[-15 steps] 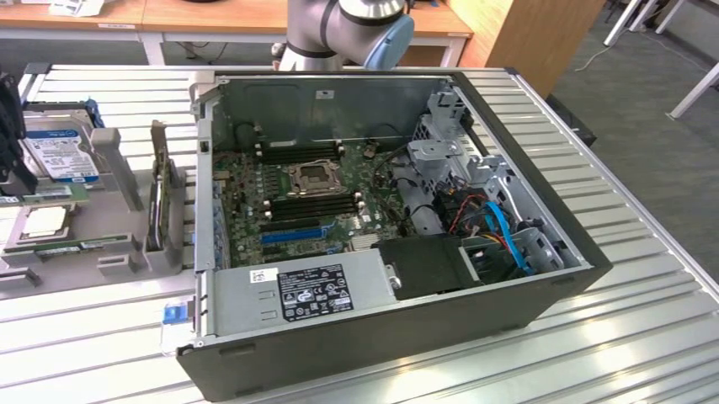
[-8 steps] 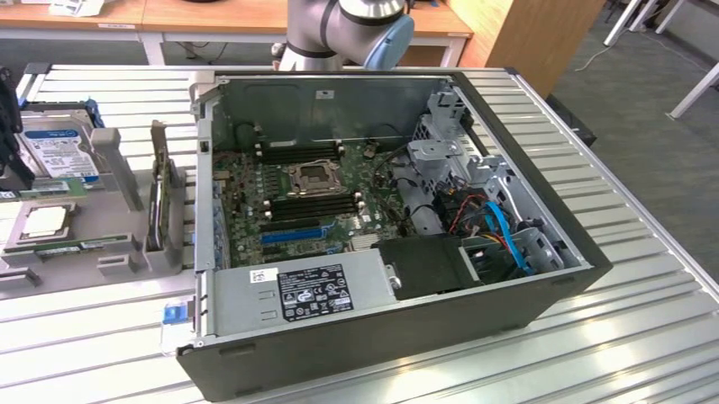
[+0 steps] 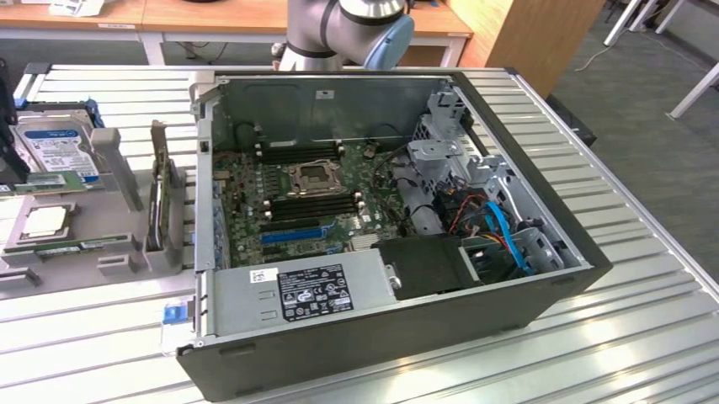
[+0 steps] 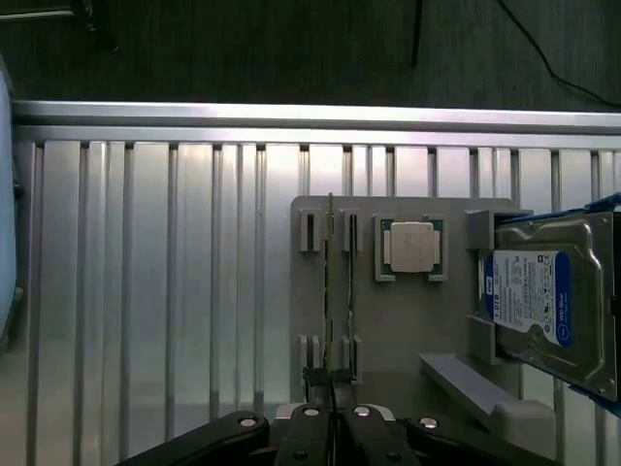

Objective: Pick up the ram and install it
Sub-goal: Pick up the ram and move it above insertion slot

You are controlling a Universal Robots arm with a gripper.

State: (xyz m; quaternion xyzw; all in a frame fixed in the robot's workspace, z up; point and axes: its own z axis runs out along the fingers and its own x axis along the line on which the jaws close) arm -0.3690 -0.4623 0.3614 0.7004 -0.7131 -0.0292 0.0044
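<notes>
In the exterior view, an open computer case (image 3: 450,337) lies on its side on a ribbed metal tabletop (image 3: 641,337). Inside it are the green motherboard (image 3: 303,198), a grey power supply (image 3: 298,290) with a black label at the near edge, and blue cables (image 3: 511,236) toward the exterior view's right. The robot arm (image 3: 348,25) rises behind the far wall of the case.

On the exterior view's left, just beside the case, sits a grey holder (image 3: 113,164). It carries a hard drive (image 3: 50,143) with a blue-and-white label at the far end and a processor chip (image 3: 45,220) nearer the camera. The ram (image 3: 84,244) is a thin green stick held in the gripper above the holder, apart from the case.

The wrist view looks down on the same holder (image 4: 408,330) and the ribbed tabletop (image 4: 146,291). The gripper (image 4: 332,393) sits at the edge of the picture, its jaws closed on the ram. The ram (image 4: 330,282) is held by the gripper above the holder's small slotted posts and shows as a narrow strip. One end is between the jaws. The processor chip (image 4: 410,245) lies just beside the ram. Beyond the chip, the hard drive (image 4: 539,296) is propped at a tilt in its bracket.
</notes>
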